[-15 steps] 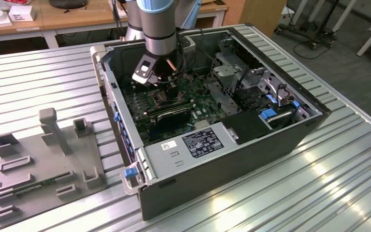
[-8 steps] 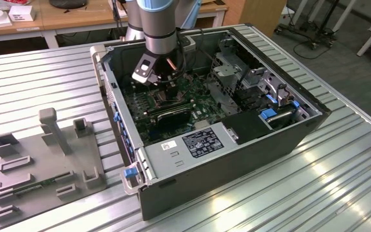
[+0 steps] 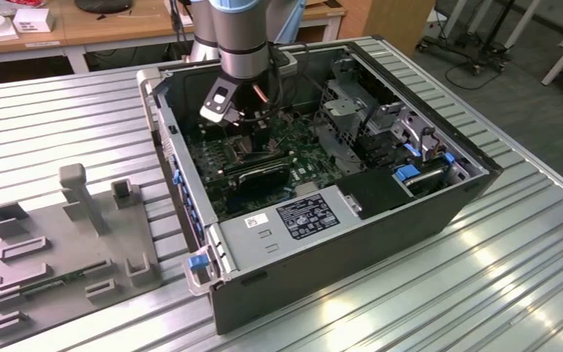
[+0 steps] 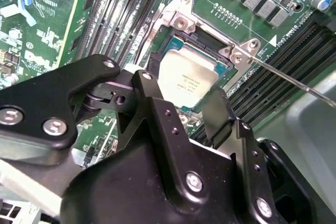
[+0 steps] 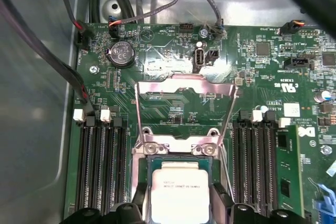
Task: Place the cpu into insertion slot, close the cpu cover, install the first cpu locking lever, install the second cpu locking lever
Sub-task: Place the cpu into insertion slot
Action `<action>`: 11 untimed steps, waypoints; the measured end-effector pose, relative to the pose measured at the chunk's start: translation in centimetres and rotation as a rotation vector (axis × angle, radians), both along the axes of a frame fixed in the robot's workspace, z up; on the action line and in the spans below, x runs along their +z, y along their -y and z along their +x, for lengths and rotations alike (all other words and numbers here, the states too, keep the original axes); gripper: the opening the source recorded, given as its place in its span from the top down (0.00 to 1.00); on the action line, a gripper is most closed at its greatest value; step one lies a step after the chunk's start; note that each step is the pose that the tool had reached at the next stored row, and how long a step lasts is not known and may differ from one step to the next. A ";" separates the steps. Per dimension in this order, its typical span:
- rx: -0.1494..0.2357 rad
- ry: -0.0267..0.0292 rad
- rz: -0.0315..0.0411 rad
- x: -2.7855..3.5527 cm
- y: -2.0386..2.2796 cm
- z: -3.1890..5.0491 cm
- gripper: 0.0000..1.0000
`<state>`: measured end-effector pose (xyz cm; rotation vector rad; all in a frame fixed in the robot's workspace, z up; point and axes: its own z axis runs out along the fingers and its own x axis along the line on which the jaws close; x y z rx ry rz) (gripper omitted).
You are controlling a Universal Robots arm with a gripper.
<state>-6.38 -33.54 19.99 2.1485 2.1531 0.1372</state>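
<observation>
The cpu (image 4: 187, 80), a small square chip with a silver-tan face, sits between my gripper's (image 4: 181, 94) black fingers (image 4: 218, 109), which press on two opposite edges. It is level in or just above the insertion slot (image 4: 197, 38), whose dark centre shows past the chip's far edge. In the first wrist view the cpu (image 5: 181, 190) lies inside the insertion slot's rim (image 5: 140, 174), with the gripper (image 5: 181, 209) around it. The cpu cover (image 5: 184, 80) stands flipped open beyond the slot. A thin locking lever (image 4: 294, 83) sticks up, unlatched. In the exterior view the gripper (image 3: 252, 130) reaches down into the open computer case (image 3: 360, 209).
Long black memory slots (image 5: 102, 166) flank the socket on both sides. Cables (image 5: 52, 61) run along the case wall by the board. Metal drive cages (image 3: 360, 117) fill the case's far side. A grey fixture plate (image 3: 67, 249) lies on the table at the exterior view's left.
</observation>
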 end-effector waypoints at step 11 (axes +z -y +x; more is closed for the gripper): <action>0.000 0.0001 0.0002 0.77 0.00 0.00 0.40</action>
